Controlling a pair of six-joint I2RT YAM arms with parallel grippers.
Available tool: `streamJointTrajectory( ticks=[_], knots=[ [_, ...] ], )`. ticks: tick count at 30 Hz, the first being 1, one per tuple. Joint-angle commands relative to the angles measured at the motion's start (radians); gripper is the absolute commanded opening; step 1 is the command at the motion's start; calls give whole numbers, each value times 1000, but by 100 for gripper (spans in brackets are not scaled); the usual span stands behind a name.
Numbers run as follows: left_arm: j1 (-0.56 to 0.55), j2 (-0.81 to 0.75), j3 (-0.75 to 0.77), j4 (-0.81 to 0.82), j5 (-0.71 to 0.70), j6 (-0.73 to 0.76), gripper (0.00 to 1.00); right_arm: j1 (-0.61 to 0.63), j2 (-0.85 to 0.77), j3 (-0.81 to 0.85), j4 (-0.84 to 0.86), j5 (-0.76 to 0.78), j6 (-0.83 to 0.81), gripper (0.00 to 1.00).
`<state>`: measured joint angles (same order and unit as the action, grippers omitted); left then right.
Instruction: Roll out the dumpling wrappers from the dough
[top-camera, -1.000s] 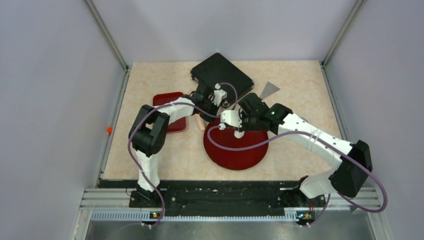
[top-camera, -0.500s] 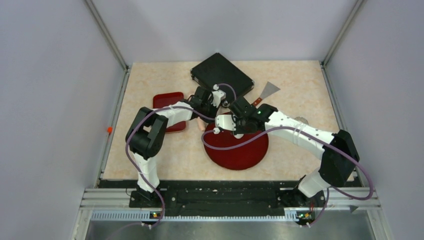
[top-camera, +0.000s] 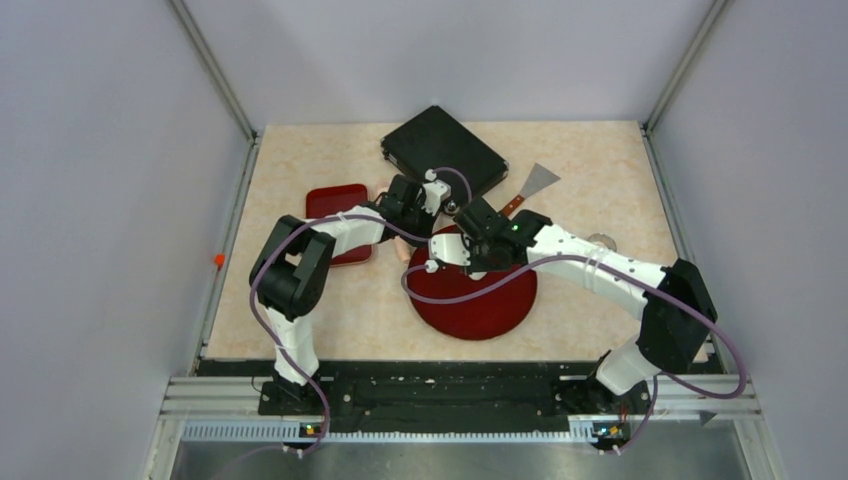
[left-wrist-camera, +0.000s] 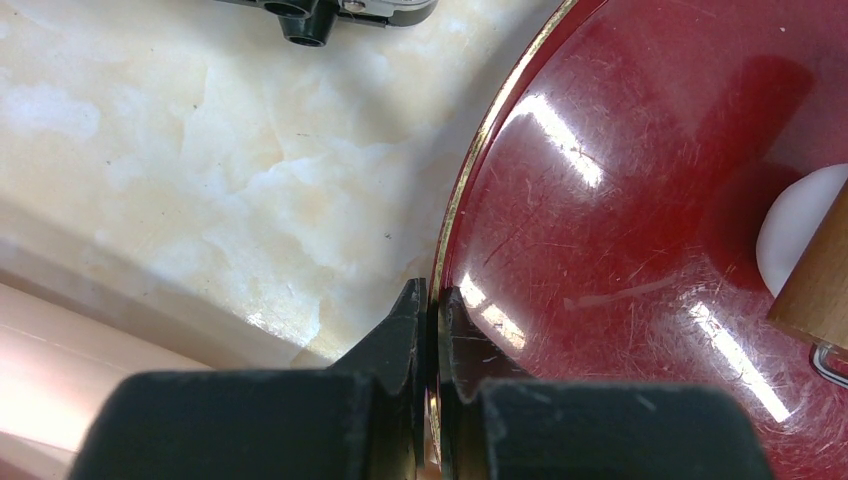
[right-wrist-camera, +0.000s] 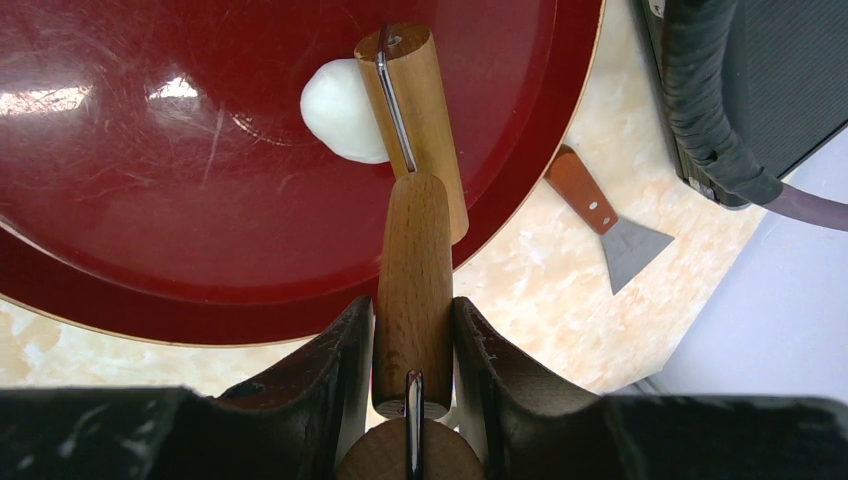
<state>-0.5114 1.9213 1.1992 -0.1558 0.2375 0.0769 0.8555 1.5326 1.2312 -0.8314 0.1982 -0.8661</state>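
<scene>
**doughnoob:** Where's the dough and which way does the roller have to go?

**yam_tinkerer:** The dough (right-wrist-camera: 338, 112) is a small soft white lump, not flattened yet. It sits on the round red plate (right-wrist-camera: 150, 200), on the part of the plate toward the worktop's (top-camera: 600, 160) far edge. The roller (right-wrist-camera: 410, 120) touches it along one side. Its wooden barrel covers the lump's edge and most of the lump sticks out beside it.

**doughnoob:** Beside it how?

**yam_tinkerer:** The barrel's long axis points away from the right gripper (right-wrist-camera: 413, 320), roughly toward the left edge of the worktop. As far as I can tell the dough lies off to the barrel's near-edge side. So it's across the axis, not ahead of it. My guess is the next move is a sideways roll toward the near edge, not a push forward.

**doughnoob:** And the grippers?

**yam_tinkerer:** The right one is clamped tight on the roller's wooden handle, so that arm's basically on the dough. The left gripper (left-wrist-camera: 432, 300) is pinched narrow on the plate's gold rim on its far-left side, well apart from the lump. Looks like it's just steadying the plate. The scraper (right-wrist-camera: 605, 225) and black box (top-camera: 443, 148) are off toward the far edge, out of the way.
</scene>
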Motion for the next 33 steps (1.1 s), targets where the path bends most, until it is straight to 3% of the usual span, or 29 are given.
streamJointTrajectory(
  ticks=[1, 33],
  knots=[
    [5, -16, -32, 47, -116, 1, 0, 34, -22, -29, -75, -91, 46, 0],
    [4, -25, -47, 67, -133, -5, 0, 48, -14, -115, -128, -285, 73, 0]
  ],
)
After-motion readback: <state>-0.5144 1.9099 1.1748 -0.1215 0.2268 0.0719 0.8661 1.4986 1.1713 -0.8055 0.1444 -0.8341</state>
